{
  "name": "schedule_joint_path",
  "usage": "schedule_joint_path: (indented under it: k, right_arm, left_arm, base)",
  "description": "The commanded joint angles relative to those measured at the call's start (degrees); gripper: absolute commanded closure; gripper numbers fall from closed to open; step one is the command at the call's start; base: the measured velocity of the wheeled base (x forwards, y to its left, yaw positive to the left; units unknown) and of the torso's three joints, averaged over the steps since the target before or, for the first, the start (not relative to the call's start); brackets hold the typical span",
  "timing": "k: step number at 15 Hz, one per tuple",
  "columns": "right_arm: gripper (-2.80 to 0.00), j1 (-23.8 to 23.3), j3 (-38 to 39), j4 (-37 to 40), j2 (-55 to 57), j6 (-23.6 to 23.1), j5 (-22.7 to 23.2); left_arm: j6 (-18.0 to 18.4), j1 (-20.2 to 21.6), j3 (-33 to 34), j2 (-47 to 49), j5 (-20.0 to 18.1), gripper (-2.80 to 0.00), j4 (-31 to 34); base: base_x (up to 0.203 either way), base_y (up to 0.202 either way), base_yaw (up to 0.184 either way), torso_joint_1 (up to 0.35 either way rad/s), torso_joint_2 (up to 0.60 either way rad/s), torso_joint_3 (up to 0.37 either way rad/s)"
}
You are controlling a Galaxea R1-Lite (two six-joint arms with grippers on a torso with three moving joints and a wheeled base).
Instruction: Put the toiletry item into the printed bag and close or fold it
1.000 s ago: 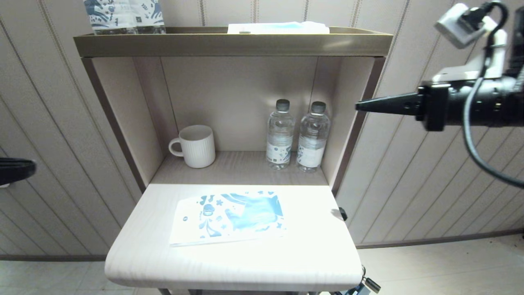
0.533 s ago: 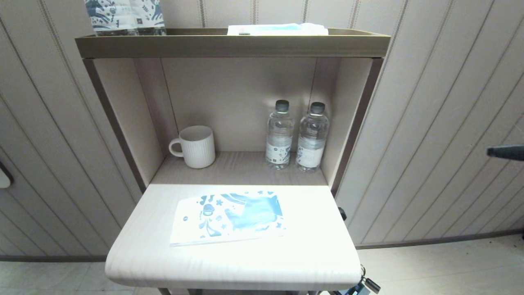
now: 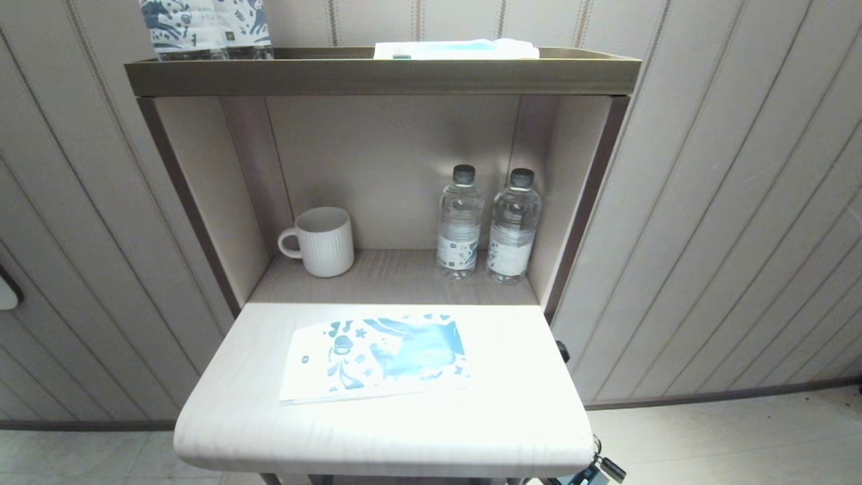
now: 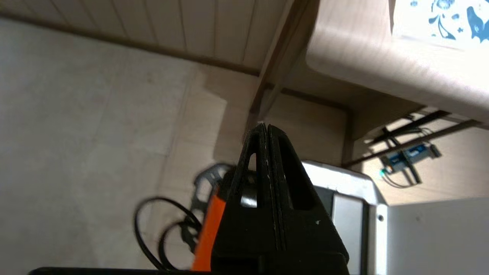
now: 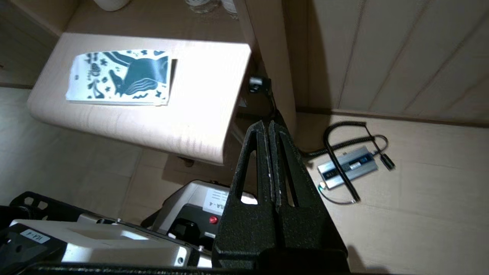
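The printed bag (image 3: 374, 358) is found lying flat on the pale surface (image 3: 525, 411) in front of the open shelf unit, its long axis running left to right across the head view and its near long edge roughly parallel to the surface's front rim. No toothbrush is seen anywhere on the surface or beside the bag; whether it lies inside the bag cannot be told, as nothing of its outline shows through the print. Neither arm appears in the head view. The left gripper (image 4: 265, 131) is recorded in its own wrist view with the fingers pressed together and holding nothing, hanging above the level of the surface and off its left front corner, so that the bag lies below and to its right. The right gripper (image 5: 269, 128) is likewise drawn tight with nothing held, high beside the surface's right end above the floor, and the bag (image 5: 120, 76) lies down and to its left, well apart from it. Neither gripper is judged clearly the nearer; each must be moved across and down before the bag can be reached. A white mug (image 3: 320, 240) and two water bottles (image 3: 489, 223) stand on the shelf behind, well clear of the bag.
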Motion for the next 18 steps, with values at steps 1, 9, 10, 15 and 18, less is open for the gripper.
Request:
schedule_joint_path:
  k: [1,9,10,15,18]
  right_arm:
    - [0.00,0.02,-5.42,6.08,2.25,-0.02,-4.80]
    - [0.00,1.63,-1.76,25.06,2.92,-5.35,-23.64]
    - [0.00,1.79,2.86,24.14,-2.41,-7.33,-25.25]
    - [0.00,7.96,20.27,20.56,-30.29,-11.56,-30.79]
    - [0.00,11.74,26.79,21.61,-40.24,-9.33,-31.17]
  left_arm:
    - [-0.55,4.43,2.21,-5.67,-2.96,0.00,1.70]
    - [2.99,5.84,11.67,-13.27,-12.52,0.00,5.01]
    - [5.45,5.53,14.06,-16.12,-11.73,0.00,4.35]
    - [8.74,5.16,29.23,-22.25,-3.85,0.00,-1.04]
    - [9.06,5.15,41.94,-22.34,-2.30,0.00,-19.67]
  base:
    - [0.000,0.000,0.000,0.000,0.00,0.000]
    - [0.000,0.000,0.000,0.000,0.00,0.000]
    - [0.000,0.000,0.000,0.000,0.00,0.000]
    - [0.000,0.000,0.000,0.000,0.00,0.007]
    - [0.000,0.000,0.000,0.000,0.00,0.000]
